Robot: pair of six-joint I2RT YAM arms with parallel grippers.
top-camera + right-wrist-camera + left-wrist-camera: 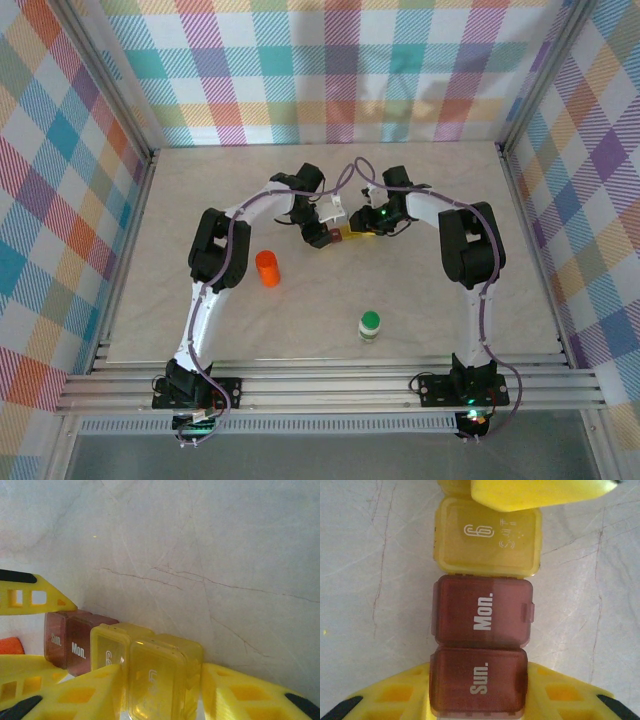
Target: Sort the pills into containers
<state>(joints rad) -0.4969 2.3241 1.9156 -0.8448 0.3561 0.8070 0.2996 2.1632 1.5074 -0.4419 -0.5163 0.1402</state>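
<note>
Both arms are arching inward, meeting over the pill organizer (341, 235) at the middle of the desk (200, 200). The left gripper (477, 680) is opening its jaws around the Sun. end, and the right gripper (161, 680) is closing on the yellow end. An orange bottle (267, 268) is standing at the organizer's 8 o'clock.

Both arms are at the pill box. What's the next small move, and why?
Probably close the right gripper on the yellow end of the pill box: the lids near it look shut, and the right gripper straddles a yellow compartment, placed to pry.
</note>
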